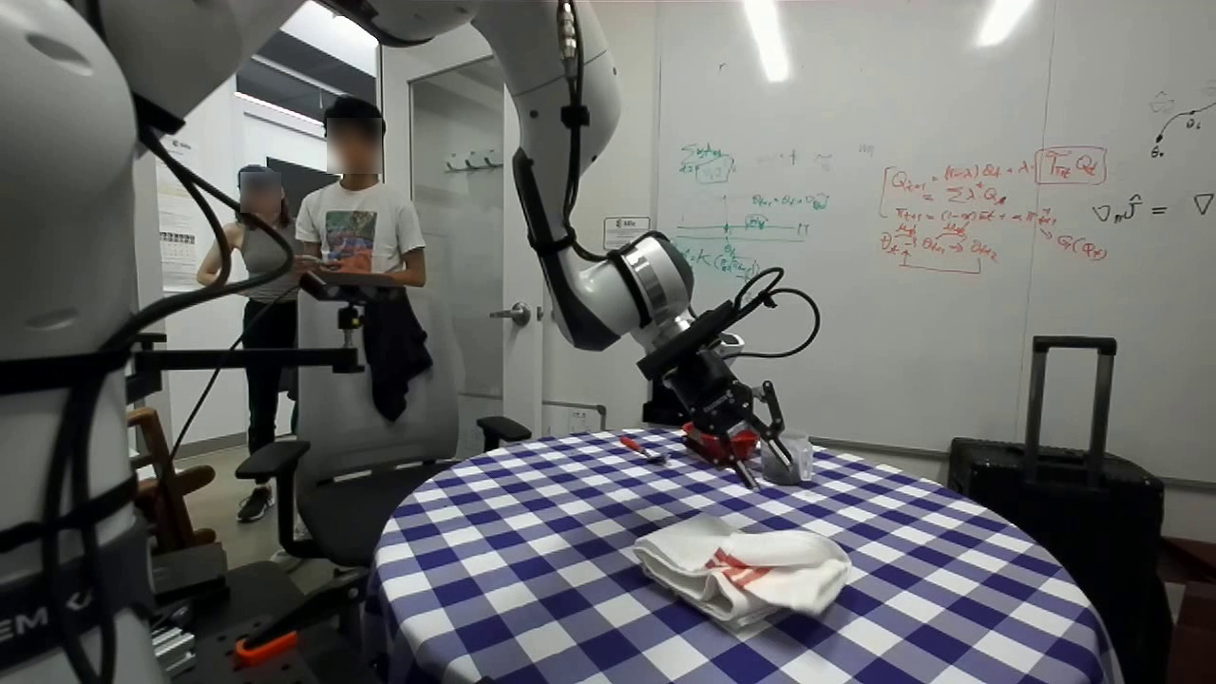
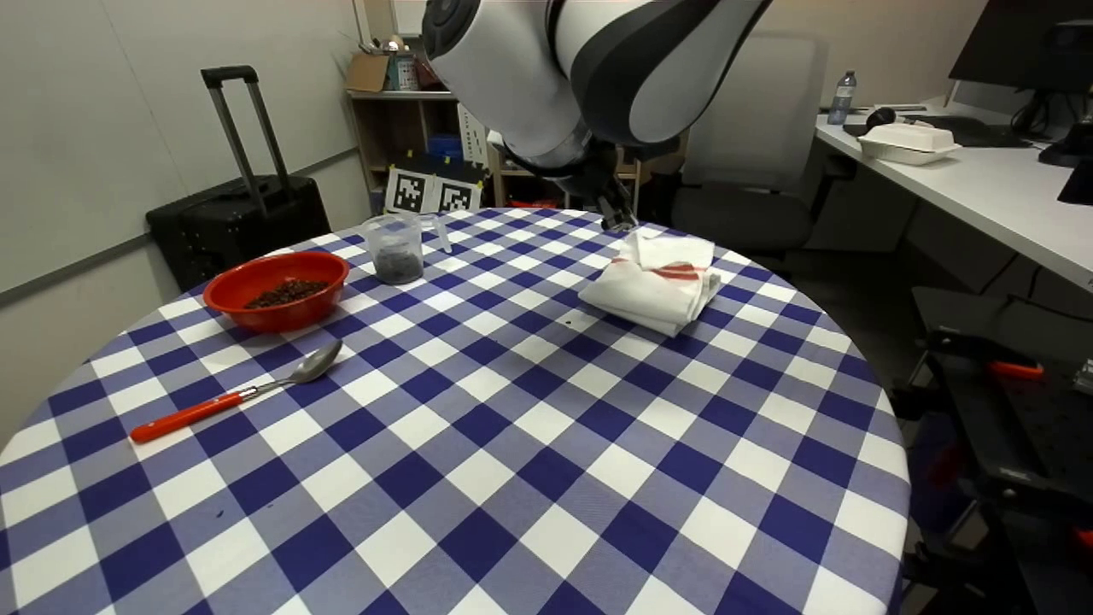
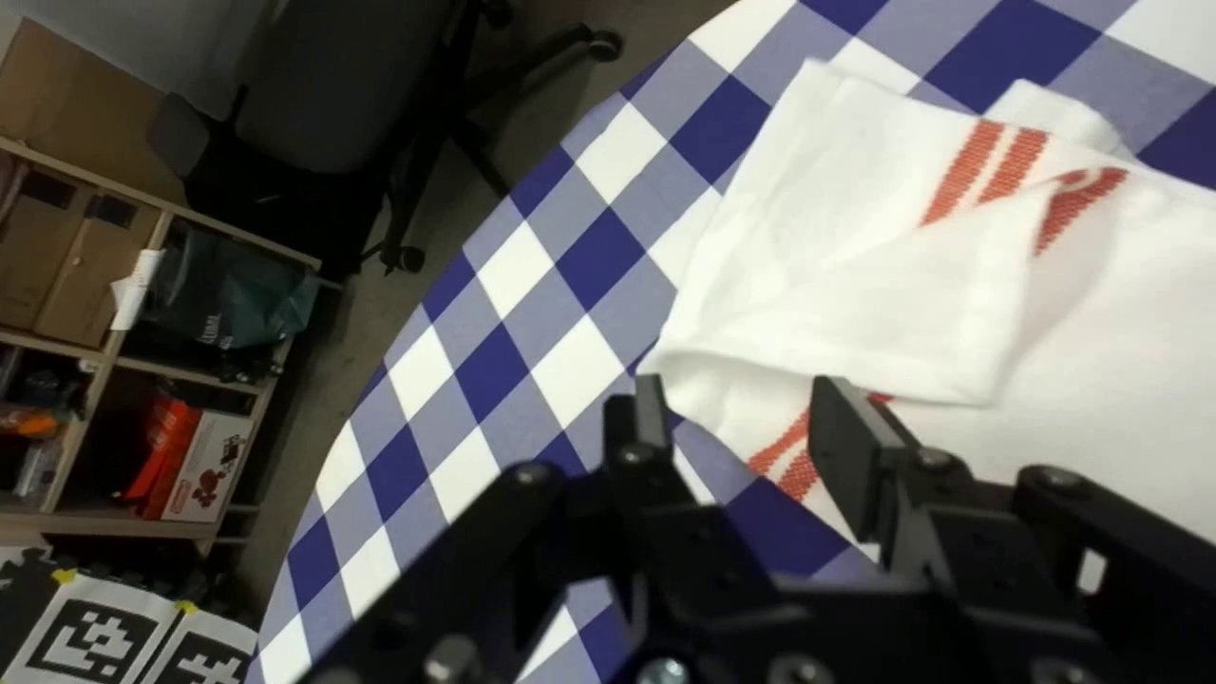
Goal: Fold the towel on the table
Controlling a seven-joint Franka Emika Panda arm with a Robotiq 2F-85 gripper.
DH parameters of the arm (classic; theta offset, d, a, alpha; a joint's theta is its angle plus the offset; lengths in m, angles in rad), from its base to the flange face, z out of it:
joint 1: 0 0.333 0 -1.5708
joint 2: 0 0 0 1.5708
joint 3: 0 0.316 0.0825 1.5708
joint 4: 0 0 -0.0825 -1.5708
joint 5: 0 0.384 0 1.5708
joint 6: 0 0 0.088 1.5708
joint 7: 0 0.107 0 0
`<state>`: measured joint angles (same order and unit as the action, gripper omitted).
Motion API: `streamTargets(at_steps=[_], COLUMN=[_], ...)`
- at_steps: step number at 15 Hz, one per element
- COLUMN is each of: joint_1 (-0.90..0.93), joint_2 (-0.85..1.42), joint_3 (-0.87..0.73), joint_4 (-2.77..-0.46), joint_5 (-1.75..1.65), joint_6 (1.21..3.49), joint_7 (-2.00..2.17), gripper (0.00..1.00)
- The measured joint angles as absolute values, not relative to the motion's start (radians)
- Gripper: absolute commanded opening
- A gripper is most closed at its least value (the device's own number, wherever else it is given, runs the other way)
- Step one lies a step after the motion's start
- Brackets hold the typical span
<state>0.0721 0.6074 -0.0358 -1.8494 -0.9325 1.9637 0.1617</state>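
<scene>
My jaws stand parted with nothing between them, near the towel (image 3: 883, 294) but apart from it. I judge this a pause between folds: much of the folding looks done, and the next move calls for pinching the loose flap's edge and laying it flat. The towel, a soft, layered white stack with woven red stripes, rests on the checked surface (image 2: 546, 478); farther out sit a shallow red bowl (image 2: 286, 319) and a clear cup (image 2: 391, 232).

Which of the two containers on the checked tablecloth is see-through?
The clear cup, the one with a handle: its wall lets the dark contents show. The red bowl is opaque and has no handle.
</scene>
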Motion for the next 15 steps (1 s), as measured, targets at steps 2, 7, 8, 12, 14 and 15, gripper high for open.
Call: streamTargets(at_steps=[2,7,8,12,14,15], joint_1=[0.059,0.039,0.036,0.009,-0.004,-0.009], joint_2=[0.582,0.417,0.370,0.157,0.041,-0.017], joint_3=[-0.010,0.021,0.021,0.020,0.014,0.009], joint_4=[-1.846,-1.865,-1.879,-2.004,-2.094,-2.139], joint_5=[-0.808,-0.486,-0.426,-0.202,-0.095,-0.045], joint_6=[1.937,1.781,1.748,1.661,1.645,1.640], joint_7=[0.140,0.031,0.021,0.017,0.017,0.017], gripper=[0.90,1.00,1.00,1.00,1.00,1.00])
